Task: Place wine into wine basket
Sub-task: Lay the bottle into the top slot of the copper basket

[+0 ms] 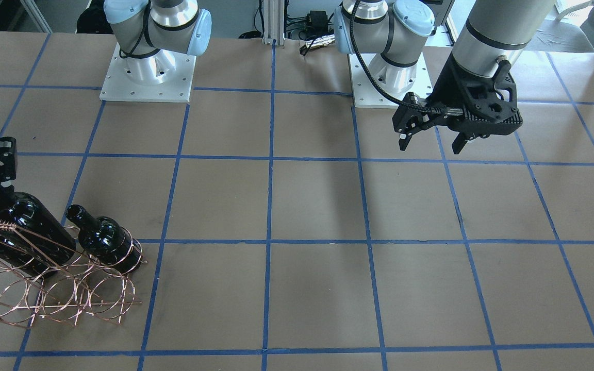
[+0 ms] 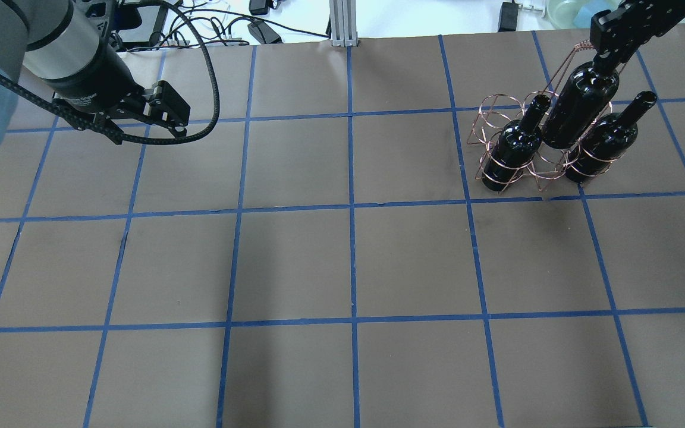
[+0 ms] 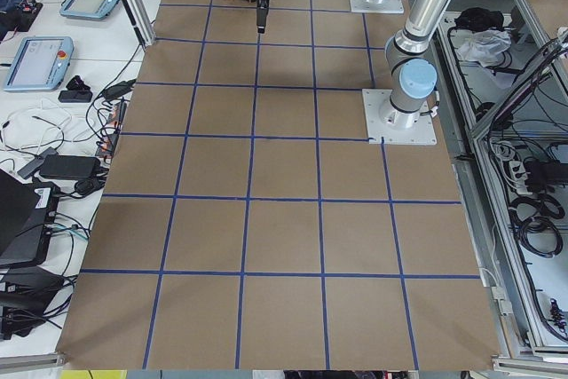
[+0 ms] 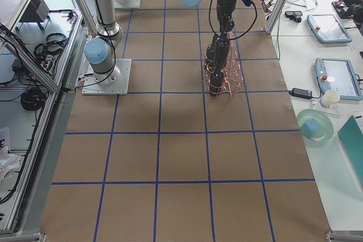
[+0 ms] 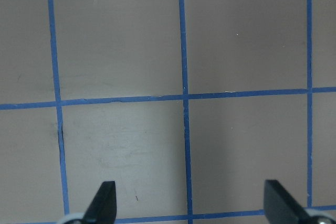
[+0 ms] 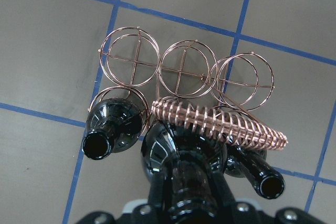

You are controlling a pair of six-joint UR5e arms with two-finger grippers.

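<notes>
My right gripper [image 2: 607, 54] is shut on the neck of the wine [image 2: 579, 102], a glossy near-black bottle, and holds it nearly upright. The bottle's lower end hangs just above the middle rings of the copper wire wine basket [image 2: 493, 110]. Two more like it, a left bottle [image 2: 512, 148] and a right bottle [image 2: 603, 144], stand in the rings on either side. In the right wrist view the held bottle [image 6: 184, 174] lies right below the camera, beside the twisted handle [image 6: 226, 124]. My left gripper [image 1: 431, 140] hangs open and empty, far from the basket.
Brown paper with a blue tape grid covers the table [image 2: 348, 261]. The two arm bases [image 1: 147, 72] stand at the robot's side of it. The back row of basket rings [image 6: 181, 67] holds nothing. Cables and devices lie past the far edge [image 2: 259, 30].
</notes>
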